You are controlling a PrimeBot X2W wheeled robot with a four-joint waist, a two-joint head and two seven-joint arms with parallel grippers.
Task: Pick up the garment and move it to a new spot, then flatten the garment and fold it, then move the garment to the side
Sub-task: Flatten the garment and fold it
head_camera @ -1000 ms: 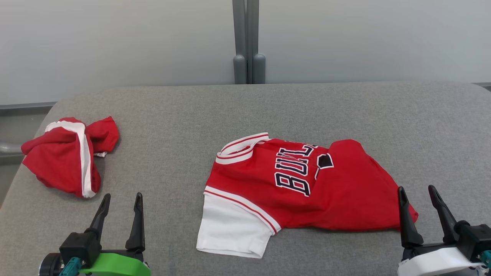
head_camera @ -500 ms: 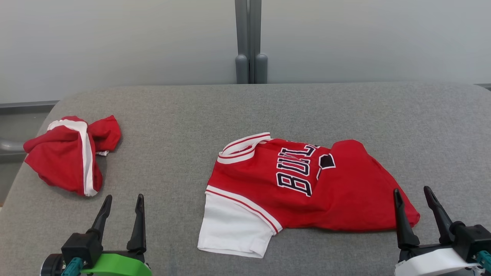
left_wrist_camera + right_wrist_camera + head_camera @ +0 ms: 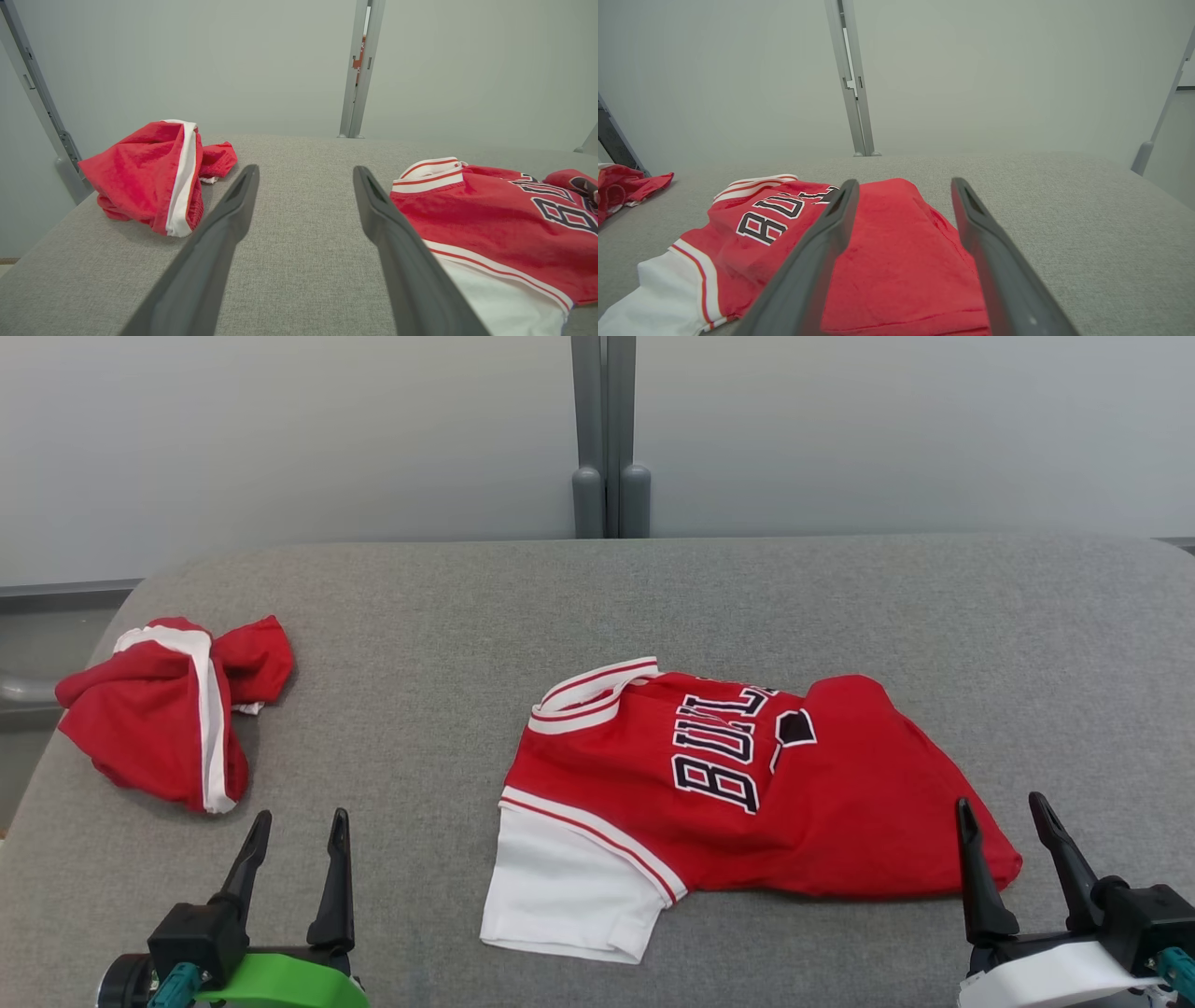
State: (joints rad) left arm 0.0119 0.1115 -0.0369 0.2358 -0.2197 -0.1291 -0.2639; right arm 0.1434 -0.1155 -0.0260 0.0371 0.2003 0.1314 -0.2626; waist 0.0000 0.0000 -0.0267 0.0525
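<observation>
Items on your tabletop (image 3: 420, 607), as seen:
1. Jersey (image 3: 822, 812): red w/ white sleeve, lettering up. Lies spread centre-right, partly rumpled.
2. 2nd red garment (image 3: 154, 728): crumpled at far left edge, well apart from jersey.
3. Your left gripper (image 3: 300, 814): jaws released, empty, near front between both garments.
4. Your right gripper (image 3: 1000, 800): jaws released, empty, at jersey's right corner. Can't tell if touching.
</observation>
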